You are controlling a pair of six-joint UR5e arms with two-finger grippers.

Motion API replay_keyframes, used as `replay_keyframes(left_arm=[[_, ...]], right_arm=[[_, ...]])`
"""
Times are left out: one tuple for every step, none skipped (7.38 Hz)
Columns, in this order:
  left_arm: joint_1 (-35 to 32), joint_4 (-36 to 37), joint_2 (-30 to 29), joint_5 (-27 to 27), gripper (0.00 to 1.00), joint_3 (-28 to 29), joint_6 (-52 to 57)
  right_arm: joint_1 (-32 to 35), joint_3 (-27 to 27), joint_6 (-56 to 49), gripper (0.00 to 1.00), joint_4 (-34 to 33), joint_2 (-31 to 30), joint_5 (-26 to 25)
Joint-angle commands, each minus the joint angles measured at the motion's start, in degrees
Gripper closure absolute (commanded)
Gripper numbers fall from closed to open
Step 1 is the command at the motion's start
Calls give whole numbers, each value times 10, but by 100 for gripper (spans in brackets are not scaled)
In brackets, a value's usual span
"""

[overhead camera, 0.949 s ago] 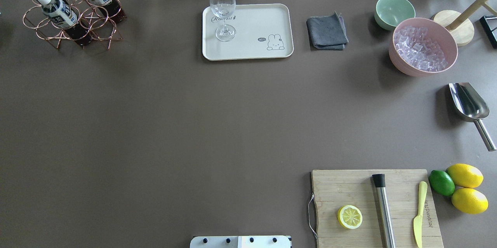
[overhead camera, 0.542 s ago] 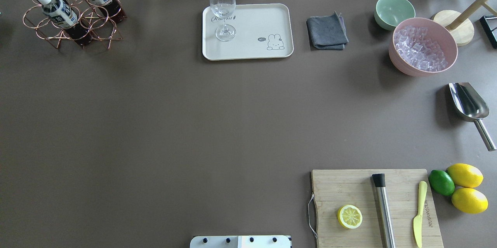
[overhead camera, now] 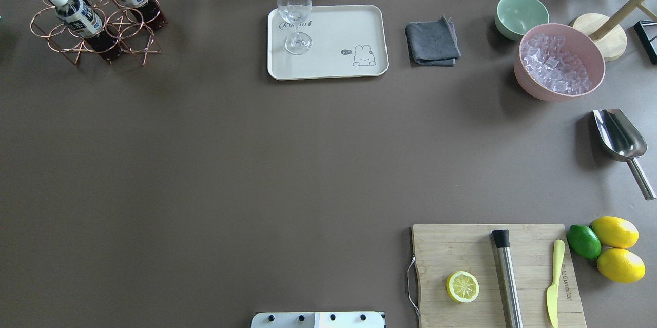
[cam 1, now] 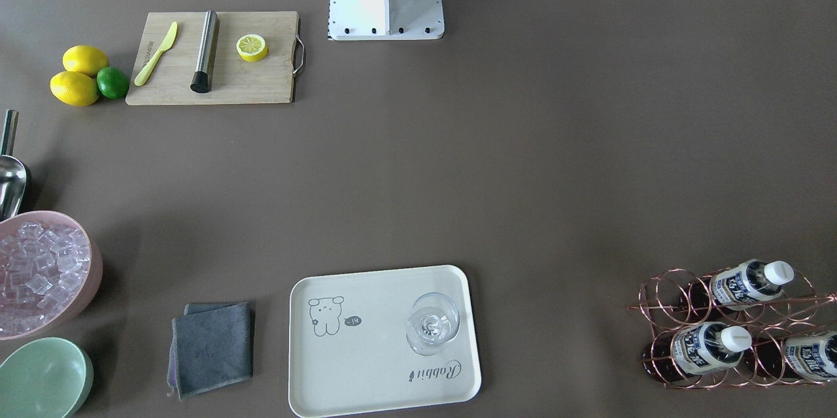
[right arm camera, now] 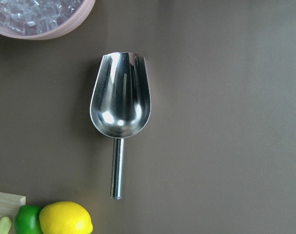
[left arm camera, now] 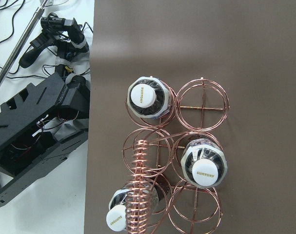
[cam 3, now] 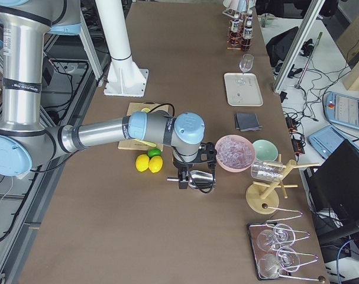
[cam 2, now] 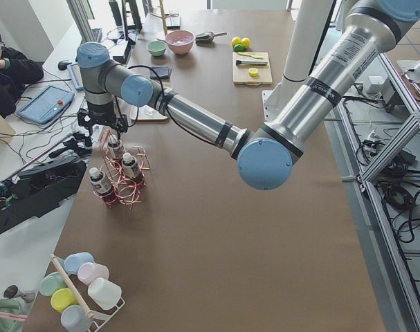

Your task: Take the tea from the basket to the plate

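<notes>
Three tea bottles stand in the copper wire basket at the table's far left corner; the nearest tea has a white cap. In the left wrist view the caps and the basket's empty rings lie straight below the camera. In the exterior left view my left gripper hovers above the basket; it is open. The cream plate carries a wine glass. In the exterior right view my right gripper hangs over the steel scoop; it is open.
A grey cloth, a green bowl and a pink ice bowl stand right of the plate. A cutting board holds a lemon half, a muddler and a knife, with lemons and a lime beside it.
</notes>
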Motion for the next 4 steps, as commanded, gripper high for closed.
replay_keyframes(left_arm=[[2,-1,-39,-1,3,61,22],[3,0,-45,-1,3,65,22],[6,-3,-48,-1,3,74,23],[12,-4,-48,-1,3,75,23]], right_arm=[[0,0,0,0,1,-1,1],[0,0,1,0,1,-1,1],[0,0,0,0,1,-2,1],[0,0,0,0,0,-2,1]])
